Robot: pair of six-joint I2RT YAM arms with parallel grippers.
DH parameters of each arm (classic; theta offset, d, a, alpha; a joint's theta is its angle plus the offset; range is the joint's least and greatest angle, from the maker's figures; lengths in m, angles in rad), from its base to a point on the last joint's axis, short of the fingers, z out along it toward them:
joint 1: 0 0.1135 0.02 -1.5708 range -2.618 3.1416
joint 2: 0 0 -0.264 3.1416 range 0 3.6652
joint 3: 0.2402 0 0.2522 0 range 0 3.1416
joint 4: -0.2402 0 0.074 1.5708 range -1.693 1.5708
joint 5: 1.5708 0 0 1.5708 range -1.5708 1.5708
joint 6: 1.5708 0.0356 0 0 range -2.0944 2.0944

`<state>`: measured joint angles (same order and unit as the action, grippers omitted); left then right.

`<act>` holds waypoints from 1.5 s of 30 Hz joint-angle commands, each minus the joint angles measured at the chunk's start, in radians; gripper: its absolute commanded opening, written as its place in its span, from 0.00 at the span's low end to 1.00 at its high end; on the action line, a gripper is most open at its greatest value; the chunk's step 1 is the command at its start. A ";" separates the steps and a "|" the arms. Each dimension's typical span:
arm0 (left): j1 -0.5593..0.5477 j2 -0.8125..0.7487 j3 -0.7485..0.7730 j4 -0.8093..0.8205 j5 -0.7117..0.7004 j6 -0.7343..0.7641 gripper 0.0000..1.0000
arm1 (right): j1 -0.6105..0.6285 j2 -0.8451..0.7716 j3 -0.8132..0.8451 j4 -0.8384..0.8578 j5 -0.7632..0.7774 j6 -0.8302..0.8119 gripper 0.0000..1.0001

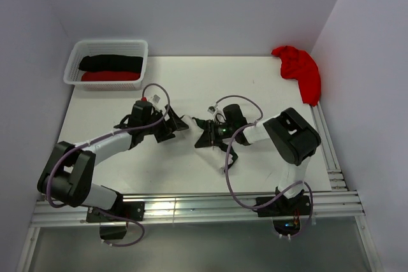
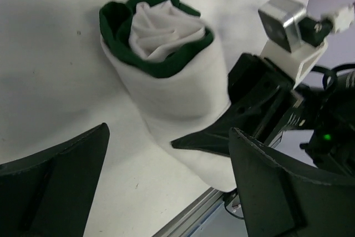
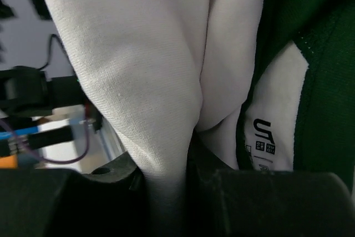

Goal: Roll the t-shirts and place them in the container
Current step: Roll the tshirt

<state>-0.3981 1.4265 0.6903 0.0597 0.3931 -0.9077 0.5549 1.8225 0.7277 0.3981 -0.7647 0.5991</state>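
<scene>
A white t-shirt with dark green trim [image 2: 172, 76] lies rolled into a tube on the table between the two arms, its spiral end facing the left wrist camera; from above much of the roll [image 1: 189, 120] shows. My left gripper [image 2: 169, 154] is open, its fingers spread wide on either side of the roll's near end and touching nothing. My right gripper [image 3: 166, 192] is shut on a fold of the white t-shirt [image 3: 138, 81], next to its collar label. A plain red t-shirt [image 1: 299, 71] lies crumpled at the far right corner.
A white lattice basket [image 1: 73, 68] at the far left holds a rolled black t-shirt [image 1: 111, 62] and a rolled red one [image 1: 109, 76]. The walls stand close on both sides. An aluminium rail [image 1: 191, 205] runs along the table's near edge.
</scene>
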 commanded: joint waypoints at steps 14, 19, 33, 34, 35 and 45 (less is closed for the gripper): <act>-0.105 0.262 0.052 0.238 -0.117 -0.042 0.94 | -0.053 0.147 -0.044 0.070 -0.189 0.051 0.00; -0.105 0.298 0.009 0.349 -0.166 -0.080 0.94 | -0.061 0.153 -0.028 0.048 -0.219 0.056 0.00; -0.113 0.383 -0.098 0.657 -0.181 -0.154 0.61 | -0.069 0.144 -0.044 0.056 -0.252 0.056 0.00; -0.116 0.388 -0.083 0.649 -0.187 -0.149 0.59 | -0.069 0.141 -0.042 0.053 -0.252 0.051 0.02; -0.119 0.390 -0.078 0.644 -0.194 -0.143 0.55 | -0.069 0.139 -0.040 0.050 -0.254 0.048 0.05; -0.127 0.376 -0.026 0.490 -0.253 -0.091 0.47 | -0.066 -0.085 -0.051 -0.181 -0.090 -0.103 0.68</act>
<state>-0.5243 1.7969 0.6384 0.6472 0.2264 -1.0588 0.4831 1.8282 0.7025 0.4515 -0.9760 0.6174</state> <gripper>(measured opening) 0.474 0.673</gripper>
